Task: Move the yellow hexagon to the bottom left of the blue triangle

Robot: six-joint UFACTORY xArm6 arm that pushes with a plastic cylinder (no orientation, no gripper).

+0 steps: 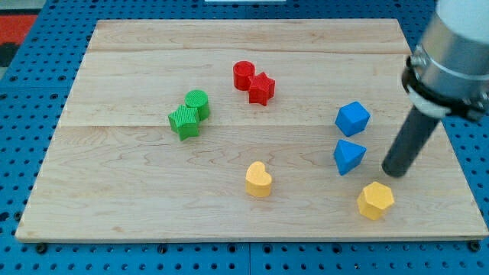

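Approach step near desk's right edge: no gripper, bare tip (395,173) just above-right of yellow hexagon (376,201), blue triangle (349,156) beside; next, likely push hexagon left.

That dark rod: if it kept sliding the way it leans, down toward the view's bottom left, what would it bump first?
Probably the yellow hexagon, just below my tip; depth is unclear, so it might slip between that and the blue triangle.

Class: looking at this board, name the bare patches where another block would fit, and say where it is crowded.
Free: the view's left, beyond the green blocks; the top strip above the red blocks; the bottom edge left of the yellow heart. Crowded: the right, where my tip stands between the blue triangle and yellow hexagon, below the blue cube.
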